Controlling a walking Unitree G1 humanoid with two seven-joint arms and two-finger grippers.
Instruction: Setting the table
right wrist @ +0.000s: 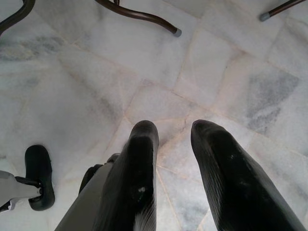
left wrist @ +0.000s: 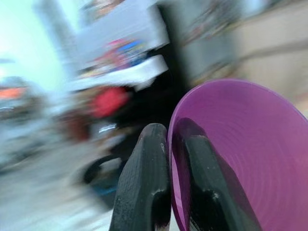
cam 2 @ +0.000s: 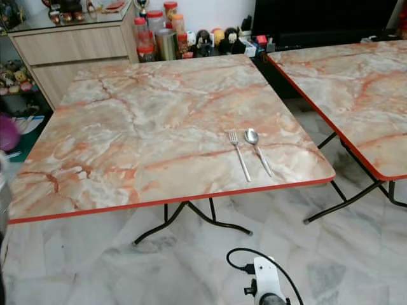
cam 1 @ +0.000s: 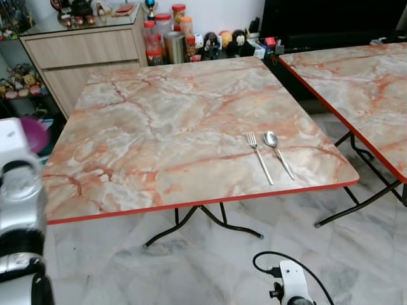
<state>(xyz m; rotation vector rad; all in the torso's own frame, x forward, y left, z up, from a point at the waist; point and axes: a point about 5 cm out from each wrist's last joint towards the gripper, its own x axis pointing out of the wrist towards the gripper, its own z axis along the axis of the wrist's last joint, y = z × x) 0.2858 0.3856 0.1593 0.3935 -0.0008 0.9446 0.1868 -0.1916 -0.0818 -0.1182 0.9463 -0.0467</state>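
My right gripper (right wrist: 173,144) hangs low over the floor (right wrist: 202,72), fingers slightly apart, holding nothing. My left gripper (left wrist: 175,144) pinches a purple bowl (left wrist: 250,154) by its rim, off the table's (cam 1: 165,133) left. Fork (cam 1: 259,157) & spoon (cam 1: 277,153) lie together nr the table's front right.

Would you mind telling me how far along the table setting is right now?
Done: a fork and spoon lie side by side on the table. In hand: the left gripper pinches a purple bowl by its rim. Left: setting that bowl on the table.
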